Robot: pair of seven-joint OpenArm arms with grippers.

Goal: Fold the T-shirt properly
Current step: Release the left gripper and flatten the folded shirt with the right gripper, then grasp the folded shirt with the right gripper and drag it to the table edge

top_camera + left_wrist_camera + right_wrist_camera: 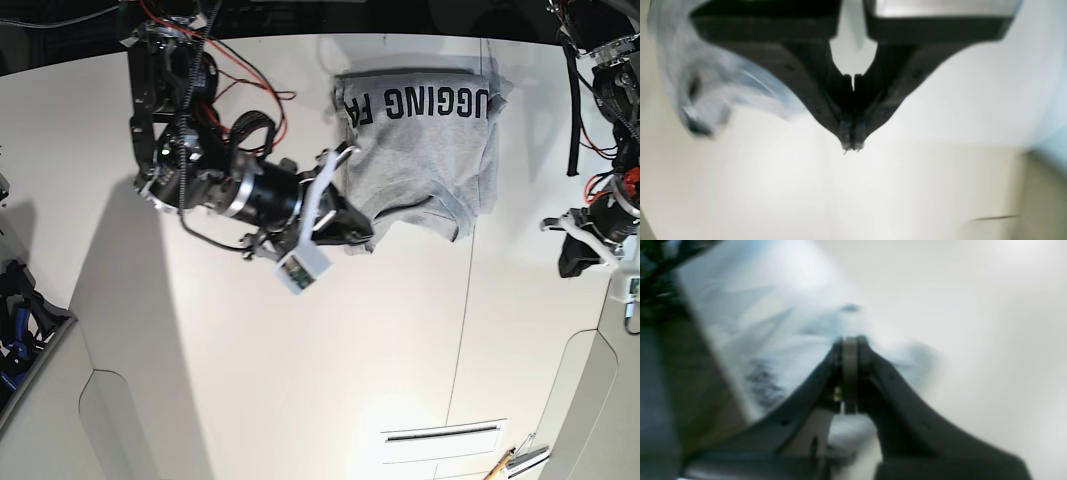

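T-shirt lies in the upper middle of the base view on the white tabletop, partly folded, with black block letters along its upper edge and a rumpled lower edge where a sleeve or hem hangs out at the lower left. We see our right gripper at this lower left corner; its jaws are closed, and in the right wrist view grey cloth lies around and under the tips, but the blur does not let us say if a pinch of cloth is really between them. Our left gripper is at the right edge of the base view, well apart from the shirt, with jaws fully closed on nothing above bare tabletop. We judge the cotton to be light, soft and limp: it will sag and wrinkle, it will not keep a shape, and one layer may slip over another when pulled. Good places to take hold are, we think, the hem corners or the shoulder seams, where the cloth is thicker and gives a straight fold line.
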